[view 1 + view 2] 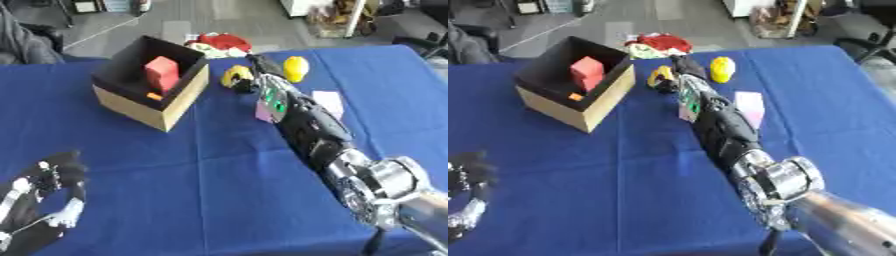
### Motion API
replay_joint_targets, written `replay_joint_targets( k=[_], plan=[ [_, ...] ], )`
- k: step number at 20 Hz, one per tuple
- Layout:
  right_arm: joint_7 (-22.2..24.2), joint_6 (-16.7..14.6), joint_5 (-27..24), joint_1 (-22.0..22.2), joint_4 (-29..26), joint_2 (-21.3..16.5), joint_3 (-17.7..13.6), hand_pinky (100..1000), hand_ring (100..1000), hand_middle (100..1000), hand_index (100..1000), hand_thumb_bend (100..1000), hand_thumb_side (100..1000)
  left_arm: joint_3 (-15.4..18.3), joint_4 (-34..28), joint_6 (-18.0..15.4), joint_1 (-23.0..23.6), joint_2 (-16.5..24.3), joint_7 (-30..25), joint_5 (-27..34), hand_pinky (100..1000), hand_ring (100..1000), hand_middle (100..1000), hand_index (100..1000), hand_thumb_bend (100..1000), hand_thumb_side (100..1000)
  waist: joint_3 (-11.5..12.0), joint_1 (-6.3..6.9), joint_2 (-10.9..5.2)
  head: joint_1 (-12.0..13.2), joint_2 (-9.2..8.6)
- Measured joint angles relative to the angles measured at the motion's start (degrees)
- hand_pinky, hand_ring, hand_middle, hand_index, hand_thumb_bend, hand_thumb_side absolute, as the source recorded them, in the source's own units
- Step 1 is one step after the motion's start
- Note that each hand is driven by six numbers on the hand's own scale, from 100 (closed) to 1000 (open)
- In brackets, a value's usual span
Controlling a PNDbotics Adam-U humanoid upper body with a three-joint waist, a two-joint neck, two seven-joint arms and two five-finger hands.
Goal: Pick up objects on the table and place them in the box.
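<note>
An open cardboard box (176,105) with a black inside stands at the back left on the blue cloth. It holds a red block (162,72) and a small orange piece (154,96). A yellow object (235,77) lies right of the box, and a yellow rounded object (296,68) lies beyond it to the right. My right arm reaches up the middle of the table. My right hand (256,66) is against the yellow object's right side, and its grip is hidden. My left hand (51,176) is held above the table at the lower left.
A red and white bundle (222,43) lies at the table's far edge. A pale pink block (329,102) lies right of my forearm. Chairs and floor clutter stand beyond the table.
</note>
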Motion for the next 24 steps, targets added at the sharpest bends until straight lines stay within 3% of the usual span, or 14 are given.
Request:
replay_joint_targets(
  k=[6, 9, 12, 18, 24],
  plan=[
    [-0.58, 0.51, 0.96, 0.05, 0.62, 0.01, 0.33, 892, 828, 923, 990, 166, 437, 0.00, 0.00, 0.00, 0.00, 0.00, 0.00, 0.00, 734, 652, 659, 867, 100, 156, 0.25, 0.05, 0.00, -0.33, 0.00],
    [1.13, -1.31, 2.67, -0.37, -0.53, -0.29, 1.03, 899, 841, 930, 991, 184, 416, 0.02, 0.00, 0.02, 0.00, 0.00, 0.02, 0.00, 734, 652, 659, 867, 100, 160, -0.29, 0.05, 0.00, -0.33, 0.00],
    [6.52, -6.56, 4.11, -1.01, -4.83, -2.12, 2.56, 909, 858, 946, 995, 213, 424, 0.05, 0.00, 0.10, 0.03, 0.00, 0.12, 0.00, 734, 652, 659, 868, 100, 160, -1.00, 0.03, 0.00, -0.17, 0.00],
    [23.43, -19.76, 3.63, 1.53, -15.59, -7.08, 6.65, 918, 879, 963, 1000, 260, 490, 0.42, 0.00, 0.21, 0.64, 0.37, 0.49, -0.40, 734, 651, 658, 868, 100, 164, -2.41, -0.14, 0.00, 0.37, 0.00],
    [32.97, -23.35, 2.52, 5.20, -18.56, -8.92, 8.18, 920, 889, 966, 1000, 320, 529, 0.73, 0.00, 0.18, 0.94, 0.53, 0.67, -0.50, 734, 651, 658, 868, 100, 165, -3.19, -0.48, -0.06, 0.83, 0.00]
  ],
)
